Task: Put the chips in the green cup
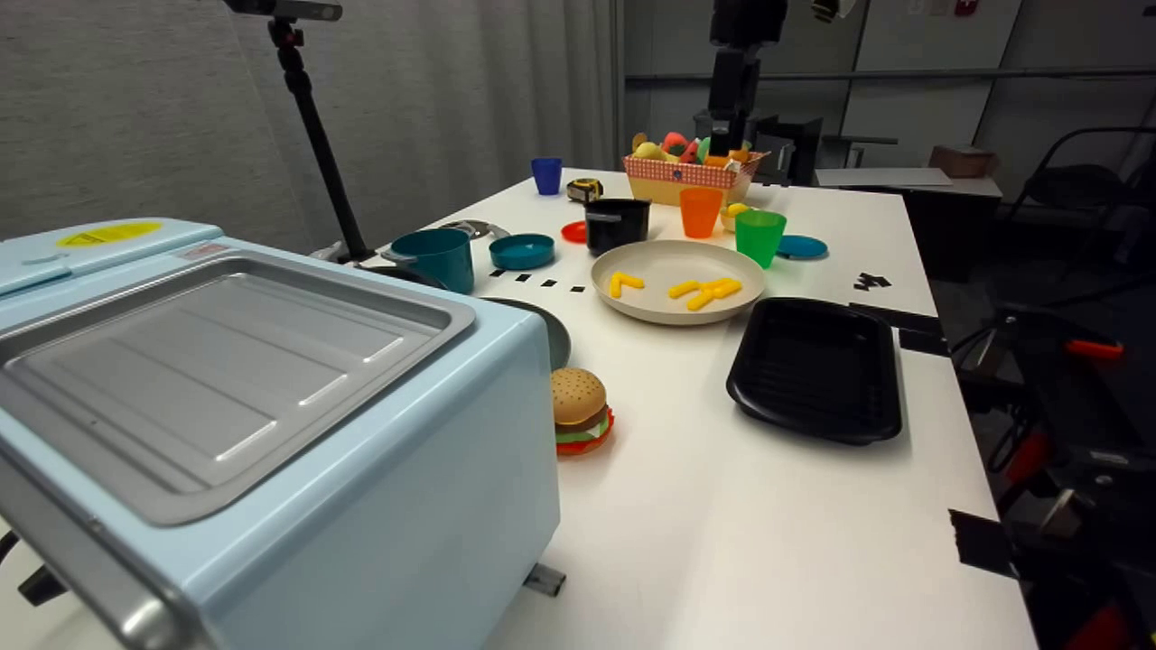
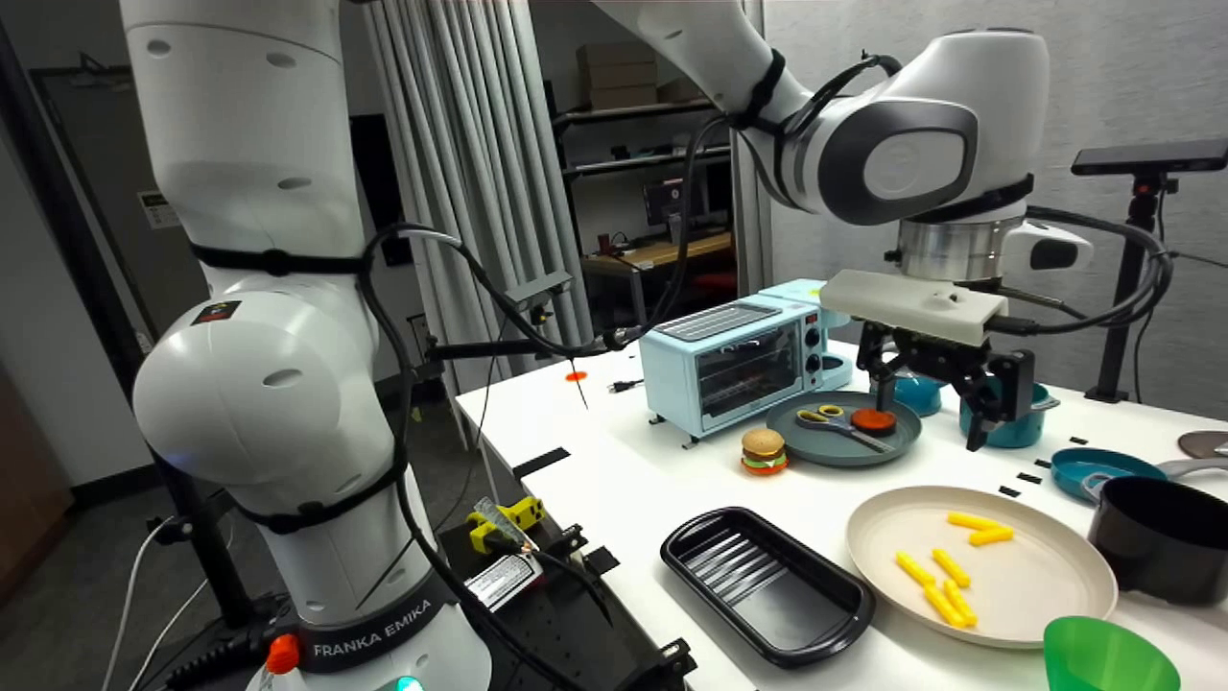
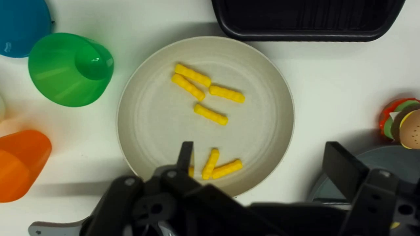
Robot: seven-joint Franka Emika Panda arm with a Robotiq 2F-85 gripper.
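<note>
Several yellow stick-shaped chips lie on the cream plate (image 3: pixel 141 108) in the wrist view. One group of chips (image 3: pixel 210 114) is in its upper middle, and a smaller group (image 3: pixel 227 168) is near its lower rim. The chips show in both exterior views (image 1: pixel 713 291) (image 2: pixel 952 568). The green cup (image 3: pixel 62 75) stands upright beside the plate; both exterior views show it (image 1: pixel 759 236) (image 2: pixel 1108 657). My gripper (image 3: pixel 259 144) is open with nothing between its fingers. In an exterior view the gripper (image 2: pixel 931 432) hangs above the table, and its left finger hides part of a chip in the wrist view.
A black tray (image 2: pixel 767 581) lies beside the plate. An orange cup (image 1: pixel 701 212) and a black pot (image 1: pixel 617 226) stand near the plate. A toy burger (image 2: pixel 764 451), a dark plate with scissors (image 2: pixel 835 451), and a light blue oven (image 2: pixel 739 360) are farther along the table.
</note>
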